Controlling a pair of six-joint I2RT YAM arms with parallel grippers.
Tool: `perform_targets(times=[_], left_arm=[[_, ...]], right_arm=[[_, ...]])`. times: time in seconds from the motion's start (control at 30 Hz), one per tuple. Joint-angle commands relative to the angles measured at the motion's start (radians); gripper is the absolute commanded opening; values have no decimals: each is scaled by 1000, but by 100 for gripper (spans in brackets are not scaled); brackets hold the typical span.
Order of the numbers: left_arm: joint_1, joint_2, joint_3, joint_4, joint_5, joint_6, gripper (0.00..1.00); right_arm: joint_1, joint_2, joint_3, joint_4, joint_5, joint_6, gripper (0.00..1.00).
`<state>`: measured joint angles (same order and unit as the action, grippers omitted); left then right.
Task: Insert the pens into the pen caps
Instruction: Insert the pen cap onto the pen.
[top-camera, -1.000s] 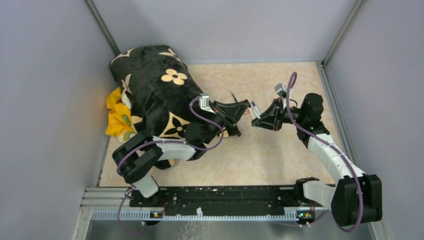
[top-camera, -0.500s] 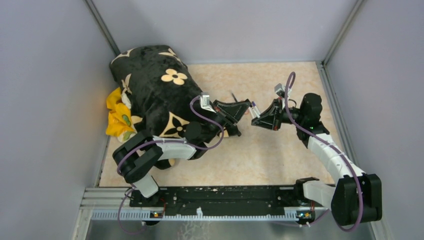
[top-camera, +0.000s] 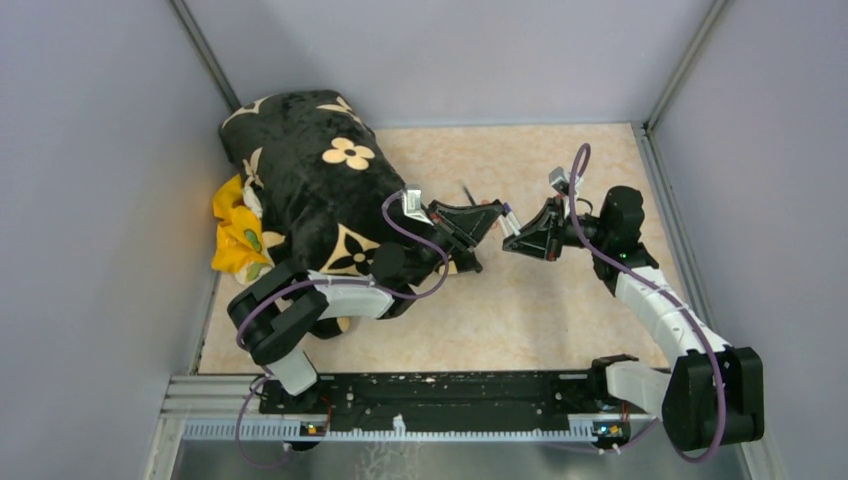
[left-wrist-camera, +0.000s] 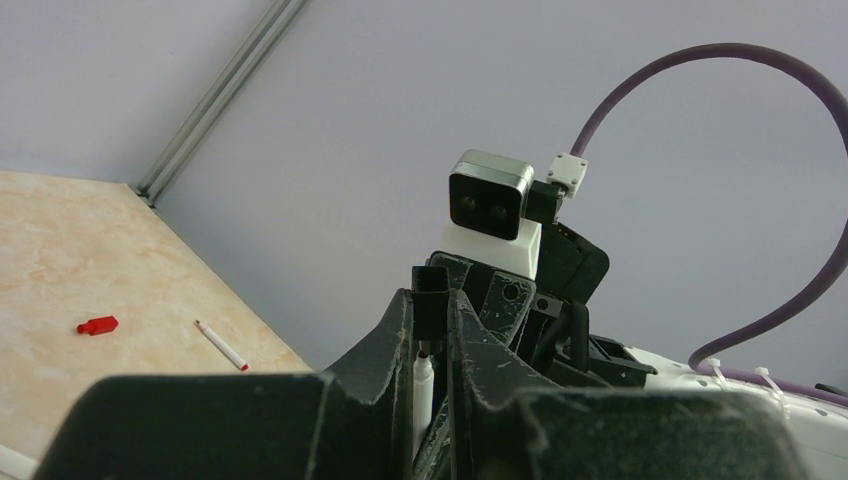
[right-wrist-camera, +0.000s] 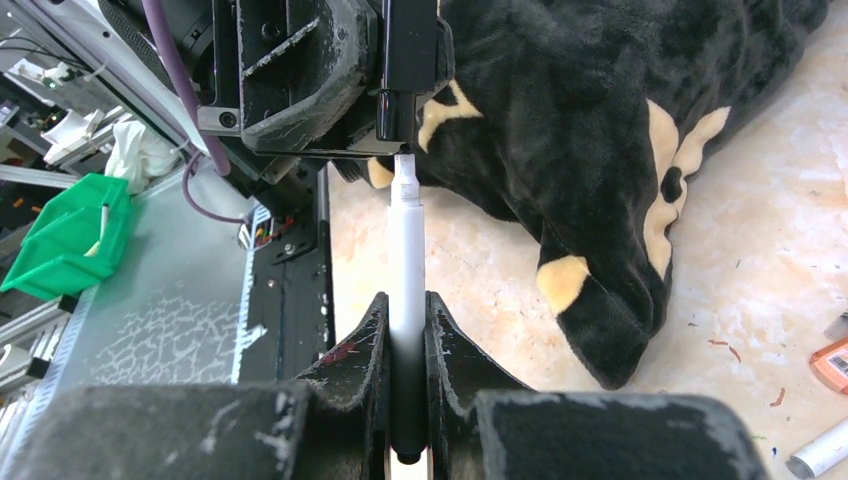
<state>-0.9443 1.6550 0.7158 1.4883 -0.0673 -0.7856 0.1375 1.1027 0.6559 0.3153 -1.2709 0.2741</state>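
Two arms work here, and their grippers meet in the air just off the right edge of the black plush throw (top-camera: 310, 190). The left gripper (top-camera: 490, 213) is clamped on one black cap (right-wrist-camera: 405, 60). The right gripper (right-wrist-camera: 405, 310) is closed around one white marker (right-wrist-camera: 405, 250). The marker's bare nib sits right at the cap's mouth, in line with it; whether it has entered I cannot tell.

Loose pieces that can be counted:
- One red cap (left-wrist-camera: 97, 325) and one thin pale pen with a red tip (left-wrist-camera: 220, 345) lie near each other on the table. The left wrist view does not show how they sit from the throw.
- One orange marker (right-wrist-camera: 830, 365) and the end of one more white barrel (right-wrist-camera: 820, 450) lie on bare table beyond the throw's lower corner, both cut off by the picture edge.

The throw carries cream flower and star motifs in a monogram style. One yellow patterned cloth (top-camera: 235, 235) is tucked against its left side.

The tabletop (top-camera: 520, 310) is beige and marbled, with small red ink marks near the throw's corner. Plain grey-lilac walls (top-camera: 450, 50) enclose it, joined by aluminium rails (top-camera: 205, 50). One green bin (right-wrist-camera: 60, 250) sits beyond the table's near edge.
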Motion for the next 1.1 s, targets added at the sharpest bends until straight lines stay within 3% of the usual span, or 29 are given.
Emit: perform_targets(times=[0.0, 1.07], left_arm=[[2, 18, 26, 305, 18, -19, 0], [2, -14, -9, 305, -15, 36, 0]], right_arm=[[7, -7, 11, 51, -19, 8, 0], [5, -20, 40, -38, -11, -61, 0]])
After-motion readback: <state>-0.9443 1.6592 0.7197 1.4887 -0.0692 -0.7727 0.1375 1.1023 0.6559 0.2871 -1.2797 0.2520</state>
